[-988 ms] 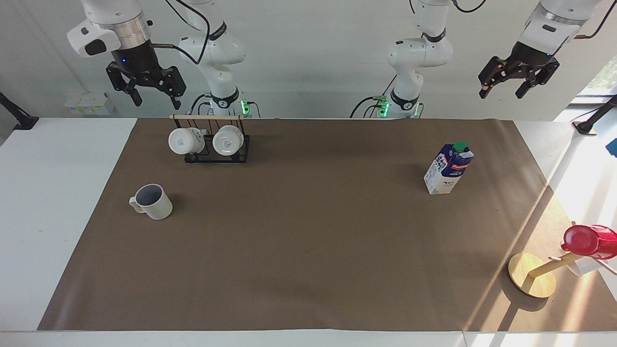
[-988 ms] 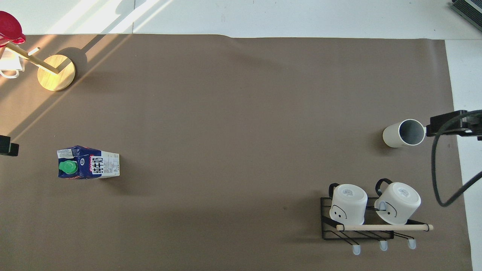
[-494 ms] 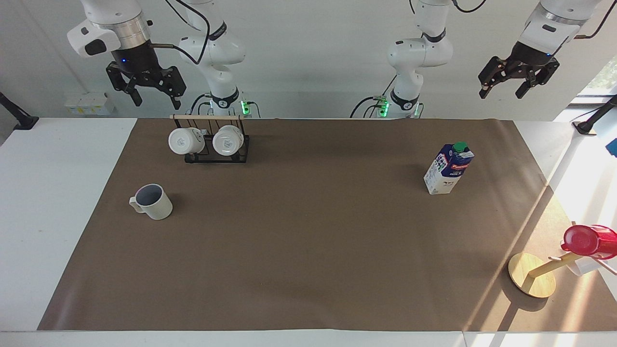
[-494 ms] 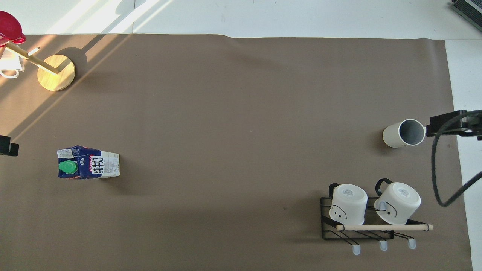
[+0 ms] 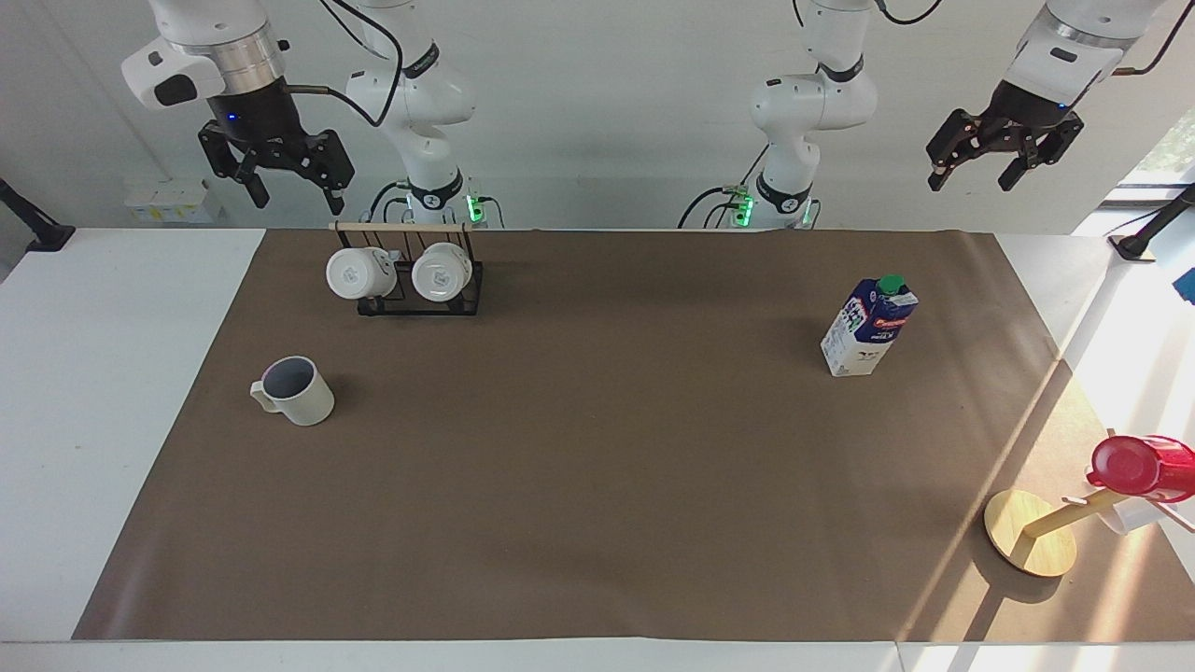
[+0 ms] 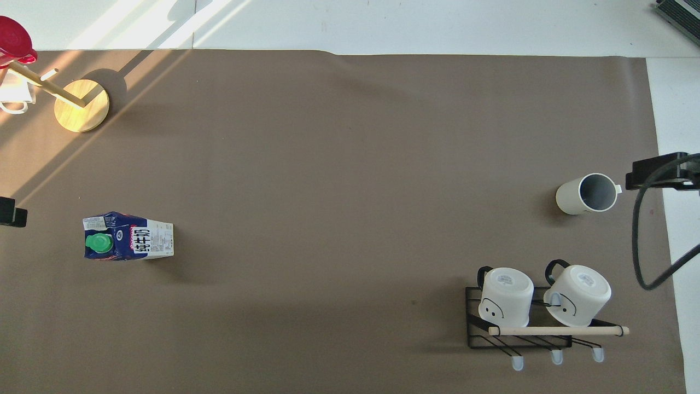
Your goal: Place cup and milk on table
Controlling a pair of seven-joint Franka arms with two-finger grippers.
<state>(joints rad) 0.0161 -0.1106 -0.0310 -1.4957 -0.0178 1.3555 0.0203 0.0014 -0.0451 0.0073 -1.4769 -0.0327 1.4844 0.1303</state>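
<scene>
The overhead view cuts off the right gripper (image 6: pixel 664 172) at its edge, leaving only a dark block and a looping cable. The left gripper (image 6: pixel 11 212) shows there only as a dark tip. The red cup (image 5: pixel 1144 467) on the wooden stand (image 5: pixel 1032 532) runs past the frame edge in both views. The finer printing on the milk carton (image 5: pixel 868 327) is too small to read.

A plain pale grey wall (image 5: pixel 597 112) runs along one end of the room, with a small white socket block (image 5: pixel 173 201) low on it. At one corner a bright window (image 5: pixel 1162 154) lets in strong sunlight, which falls in slanting warm stripes (image 5: pixel 1111 373) and long shadows. A dark laptop corner (image 6: pixel 681 13) shows at one edge.
</scene>
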